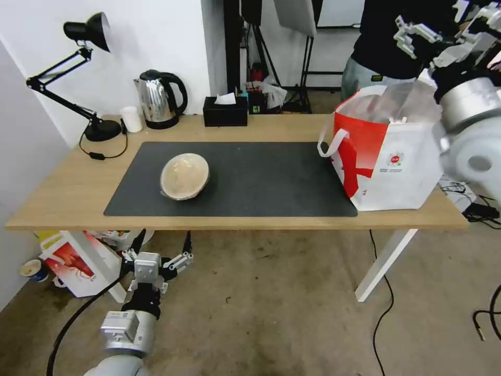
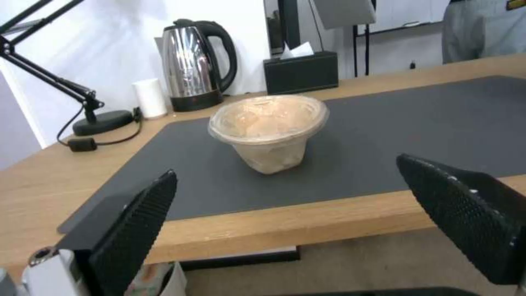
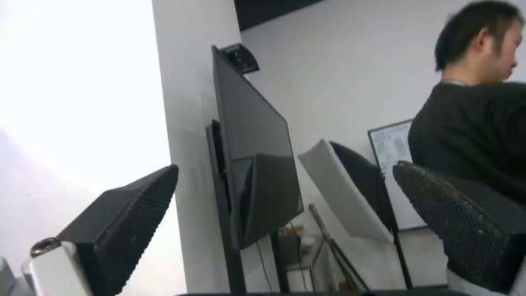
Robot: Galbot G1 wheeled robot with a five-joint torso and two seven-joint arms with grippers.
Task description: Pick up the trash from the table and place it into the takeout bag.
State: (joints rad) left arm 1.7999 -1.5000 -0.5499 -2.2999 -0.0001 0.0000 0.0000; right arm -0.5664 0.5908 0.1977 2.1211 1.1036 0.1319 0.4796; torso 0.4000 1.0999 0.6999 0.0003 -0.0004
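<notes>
One piece of trash, a shallow beige round bowl point(image 1: 184, 176) point(image 2: 268, 131), sits on the left half of the dark grey mat point(image 1: 261, 177) on the light-wood table point(image 1: 68, 193). The takeout bag point(image 1: 389, 156) stands open at the table's right end, its foil lining showing at the top. My left gripper point(image 1: 163, 239) point(image 2: 286, 165) is held open just in front of the table's front edge, nearer to me than the bowl and pointing at it. My right gripper point(image 1: 443, 31) point(image 3: 286, 167) is open and empty, raised high above and behind the bag.
Along the table's back edge stand a black desk lamp point(image 1: 88, 31), a small white cup point(image 1: 131, 119), a steel kettle point(image 1: 159, 99) and a black tissue box point(image 1: 225, 111). A red-and-white box point(image 1: 78, 263) sits on the floor under the left end. Cables trail on the floor at right.
</notes>
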